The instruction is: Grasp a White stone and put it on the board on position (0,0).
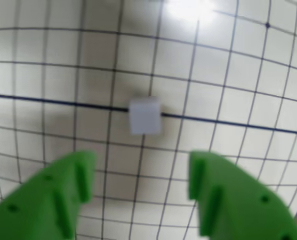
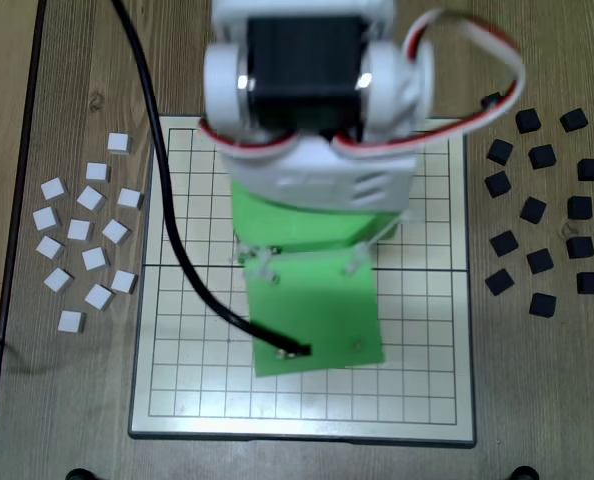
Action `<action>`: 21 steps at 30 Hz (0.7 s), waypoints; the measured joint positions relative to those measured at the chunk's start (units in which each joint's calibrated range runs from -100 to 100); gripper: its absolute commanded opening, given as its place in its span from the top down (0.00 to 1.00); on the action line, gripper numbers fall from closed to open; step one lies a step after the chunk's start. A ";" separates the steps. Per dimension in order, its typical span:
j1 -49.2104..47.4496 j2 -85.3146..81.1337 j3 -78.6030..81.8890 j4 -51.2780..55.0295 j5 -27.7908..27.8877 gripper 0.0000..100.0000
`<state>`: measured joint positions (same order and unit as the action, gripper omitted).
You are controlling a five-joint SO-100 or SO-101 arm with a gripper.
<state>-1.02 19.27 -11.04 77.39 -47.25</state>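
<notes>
Wrist view: we've got the green plastic two-finger gripper (image 1: 141, 185) spread wide, holding nothing. The small white cube stone (image 1: 145, 115) sits just beyond its tips on the pale gridded square board (image 1: 238, 90), right on the bold dark line, mid-bench.

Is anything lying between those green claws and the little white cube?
Nothing but bare gridded board: in the wrist view, the open gripper sits below the white stone, with only grid lines between them.

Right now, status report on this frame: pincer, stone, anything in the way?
Pincer open, empty. White stone on board, on a line crossing, ahead of the fingers. Nothing between.
</notes>
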 measured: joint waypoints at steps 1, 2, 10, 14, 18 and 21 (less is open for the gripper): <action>0.00 -0.27 -0.36 0.16 -0.24 0.89; 0.32 -0.27 -0.54 0.32 -0.44 0.89; -0.86 -0.27 -0.54 0.95 -1.47 0.93; -0.86 -0.27 -0.54 1.19 -1.51 0.94; -0.86 -0.27 -0.54 1.19 -1.51 0.94; -0.86 -0.27 -0.54 1.19 -1.51 0.94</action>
<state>-1.89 19.00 -11.58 78.58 -48.77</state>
